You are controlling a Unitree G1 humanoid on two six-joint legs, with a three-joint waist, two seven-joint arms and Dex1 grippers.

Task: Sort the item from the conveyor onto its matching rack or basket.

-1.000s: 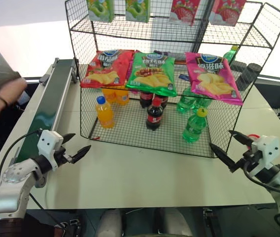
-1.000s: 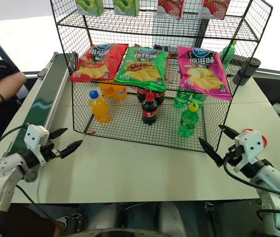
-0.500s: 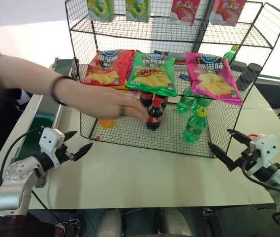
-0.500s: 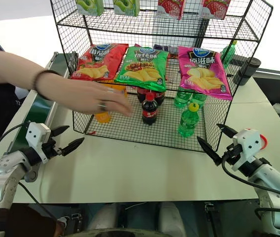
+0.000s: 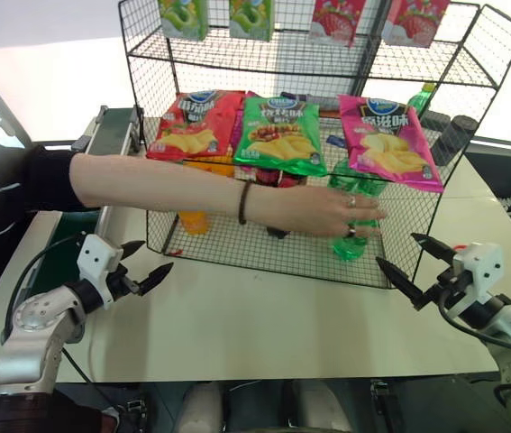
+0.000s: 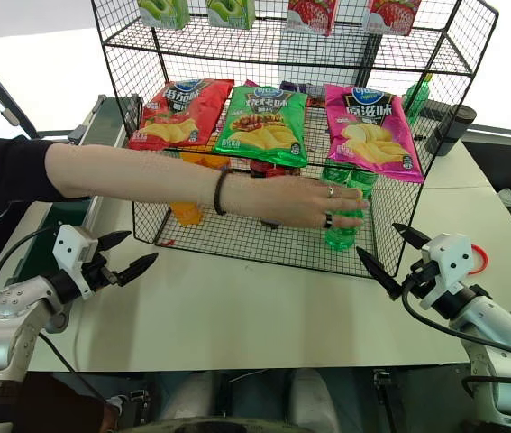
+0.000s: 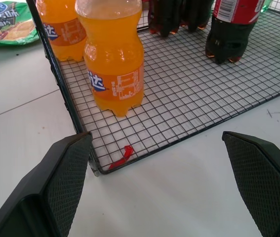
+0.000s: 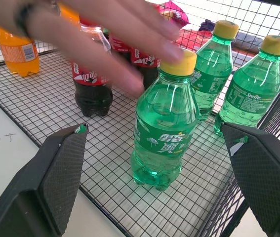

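White table (image 5: 264, 316), person's hand (image 5: 341, 212) fronting green bottle (image 8: 165, 123), rack (image 5: 255, 239)

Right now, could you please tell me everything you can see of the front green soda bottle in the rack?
The green soda bottle is translucent plastic with a yellow cap and a green label printed in white. It stands upright on the black wire rack floor, ahead of two similar bottles. A person's hand reaches over its cap; actual contact is unclear.

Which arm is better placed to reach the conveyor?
Probably left: the open left gripper hovers beside the conveyor; the right gripper is across the table, by the rack.
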